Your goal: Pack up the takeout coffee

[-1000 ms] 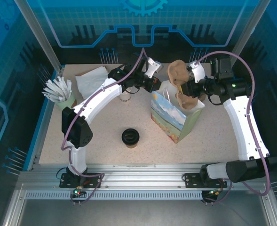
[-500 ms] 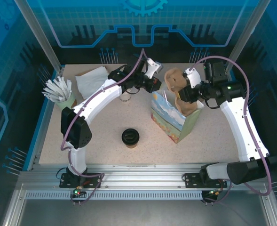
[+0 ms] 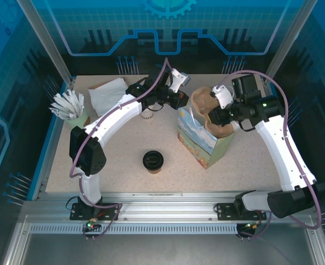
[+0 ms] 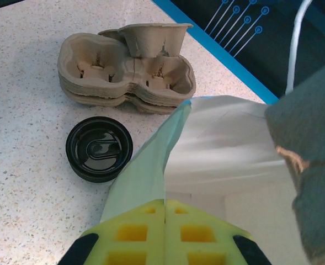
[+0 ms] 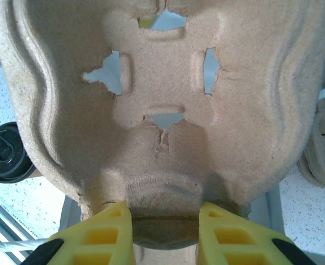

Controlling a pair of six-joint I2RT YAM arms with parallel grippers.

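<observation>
The takeout coffee [image 3: 153, 160], a brownish cup with a black lid, stands alone on the table in front of the paper bag [image 3: 198, 141]; its lid also peeks in at the left edge as the coffee [image 5: 5, 152]. My left gripper [image 3: 180, 101] [image 4: 165, 207] is shut on the bag's pale green rim [image 4: 151, 160], at its far left corner. My right gripper [image 3: 213, 113] [image 5: 165, 221] is shut on a brown pulp cup carrier [image 3: 203, 99] [image 5: 162, 83], which is tilted in the bag's open mouth.
A stack of pulp carriers [image 4: 126, 66] and a stack of black lids [image 4: 99, 149] lie beyond the bag. White napkins [image 3: 107, 94] and a green cup of white sachets [image 3: 68, 107] sit at the back left. A white paper cup [image 3: 146, 114] stands under the left arm.
The right gripper has carried the pulp carrier toward the front and down, further into the bag's mouth. The left gripper and the coffee have stayed put.
</observation>
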